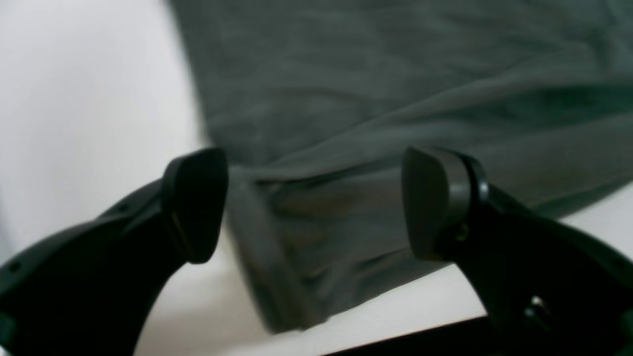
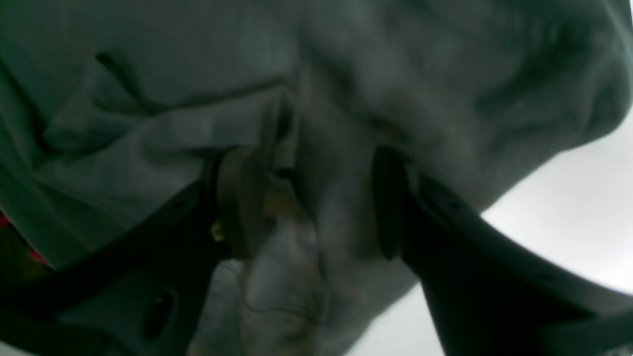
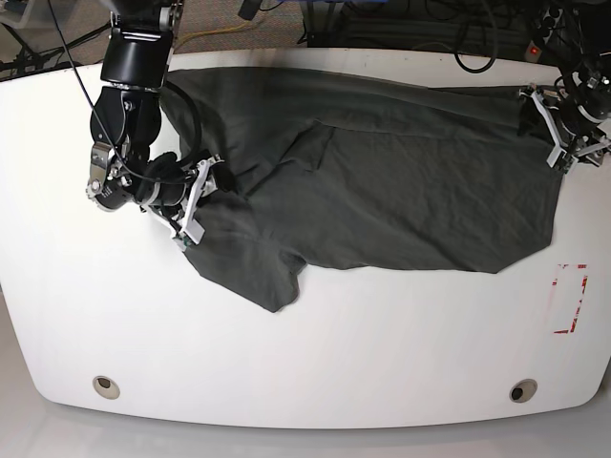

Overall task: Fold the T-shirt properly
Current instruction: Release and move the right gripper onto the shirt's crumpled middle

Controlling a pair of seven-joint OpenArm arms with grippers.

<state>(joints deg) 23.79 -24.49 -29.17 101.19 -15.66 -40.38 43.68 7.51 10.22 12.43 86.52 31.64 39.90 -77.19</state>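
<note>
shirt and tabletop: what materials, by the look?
T-shirt: soft matte knit, probably cotton jersey; it wrinkles and drapes in loose folds. Table: hard, smooth white board, likely laminate or painted; slight sheen, dark edge showing in the left wrist view.

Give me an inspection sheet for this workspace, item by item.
Surface: white table, two round holes near the front edge.
Job's things: dark grey T-shirt spread wrinkled over the far half, not yet folded, one part trailing toward the front.
Clutter: red-marked patch on the table's right side.
Grippers: right gripper part open over bunched T-shirt fabric; left gripper open, its jaws apart over a T-shirt corner.
Cables: black cables beyond the far edge; a cable runs along the right arm.
Surroundings: floor and equipment behind the table, unclear.
</note>
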